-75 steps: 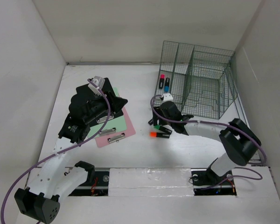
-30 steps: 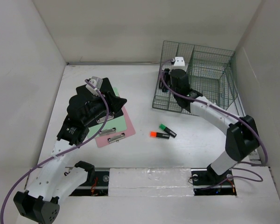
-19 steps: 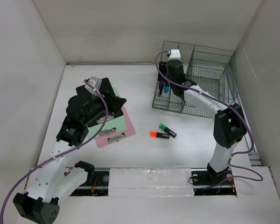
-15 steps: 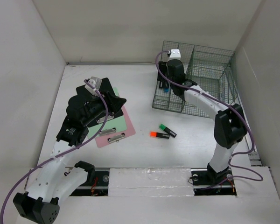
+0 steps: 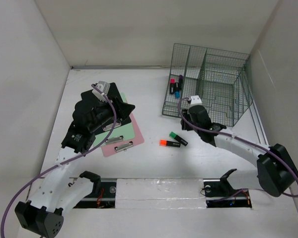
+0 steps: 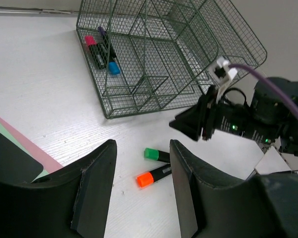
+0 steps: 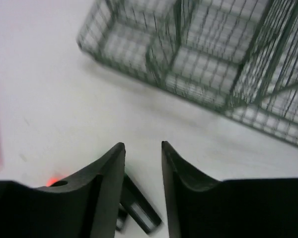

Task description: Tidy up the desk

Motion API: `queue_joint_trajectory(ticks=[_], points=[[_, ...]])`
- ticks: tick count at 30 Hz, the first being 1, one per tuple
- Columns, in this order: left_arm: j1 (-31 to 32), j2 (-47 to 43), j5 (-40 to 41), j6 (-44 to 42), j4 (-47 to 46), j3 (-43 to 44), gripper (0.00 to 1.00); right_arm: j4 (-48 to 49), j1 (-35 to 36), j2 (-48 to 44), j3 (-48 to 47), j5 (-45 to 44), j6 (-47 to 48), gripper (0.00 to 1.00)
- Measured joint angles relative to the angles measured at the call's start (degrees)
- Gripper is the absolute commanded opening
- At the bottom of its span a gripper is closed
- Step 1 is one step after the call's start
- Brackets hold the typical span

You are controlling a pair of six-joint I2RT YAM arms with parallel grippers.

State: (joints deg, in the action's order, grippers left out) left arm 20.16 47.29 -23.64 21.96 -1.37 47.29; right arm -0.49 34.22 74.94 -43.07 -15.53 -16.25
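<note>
On the white desk (image 5: 154,163) lie a green-capped marker (image 5: 178,138) and an orange-capped marker (image 5: 169,143), side by side. My right gripper (image 5: 185,125) is open and empty, low over the desk just above the green marker and in front of the green wire rack (image 5: 208,84). In the right wrist view the gripper (image 7: 142,146) is open, with a black marker body (image 7: 139,210) just below the left finger. My left gripper (image 5: 124,108) is open and empty above the clipboards. In its wrist view (image 6: 141,183) both markers (image 6: 153,177) lie between the fingers.
The rack's left compartment holds pink, blue and purple markers (image 5: 175,87). A pink clipboard (image 5: 123,139), a green one (image 5: 105,135) and a black one (image 5: 115,95) lie stacked at the left under my left arm. White walls stand on three sides.
My right gripper has come back from over the rack's left compartment, down to the desk beside the green and orange markers. The left arm has hardly moved.
</note>
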Motion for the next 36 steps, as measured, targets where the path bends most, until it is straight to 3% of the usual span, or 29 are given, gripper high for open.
queue_joint_trajectory(ticks=[1, 4, 8, 15, 18, 19, 20, 21, 22, 25, 30, 36], points=[[0.0, 0.2, -0.1, 0.0, 0.0, 0.0, 0.42, -1.8, 0.0, -0.9, 1.9, 0.9, -0.3, 0.56], [0.0, 0.8, -0.3, 0.0, 0.0, 0.0, 0.42, -6.7, 0.2, -3.8, 5.8, 2.8, -1.9, 0.67], [0.0, 0.9, -0.3, 0.0, 0.0, 0.0, 0.42, -8.6, 0.8, -3.5, 6.8, 5.6, -2.4, 0.69], [0.0, 0.9, -0.3, 0.0, 0.0, 0.0, 0.42, -8.3, 1.9, 6.7, 4.3, 7.9, -1.3, 0.69], [0.0, 0.9, -0.3, 0.0, 0.0, 0.0, 0.42, -7.8, 2.2, 9.6, 2.9, 8.0, -0.6, 0.64], [0.0, 0.9, -0.3, 0.0, 0.0, 0.0, 0.42, -7.5, 2.3, 11.1, 1.6, 8.0, -0.4, 0.54], [0.0, 0.9, -0.3, 0.0, 0.0, 0.0, 0.42, -7.4, 2.3, 11.3, 1.4, 8.0, -0.4, 0.54], [0.0, 0.9, -0.3, 0.0, 0.0, 0.0, 0.42, -7.0, 2.3, 12.0, 1.0, 8.0, -0.2, 0.44], [0.0, 0.9, -0.3, 0.0, 0.0, 0.0, 0.42, -6.5, 2.3, 12.6, 0.6, 7.8, -0.1, 0.19], [0.0, 0.9, -0.3, 0.0, 0.0, 0.0, 0.42, -5.1, 2.3, 13.8, -0.2, 6.5, -0.4, 0.00], [0.0, 1.2, 0.1, 0.0, 0.1, 0.0, 0.42, -5.6, 2.4, 12.0, -0.2, 4.5, -0.7, 0.00], [0.0, 1.1, 2.1, 0.0, 1.2, 0.5, 0.37, -5.8, 2.4, 2.7, -4.3, 1.2, 0.7, 0.00]])
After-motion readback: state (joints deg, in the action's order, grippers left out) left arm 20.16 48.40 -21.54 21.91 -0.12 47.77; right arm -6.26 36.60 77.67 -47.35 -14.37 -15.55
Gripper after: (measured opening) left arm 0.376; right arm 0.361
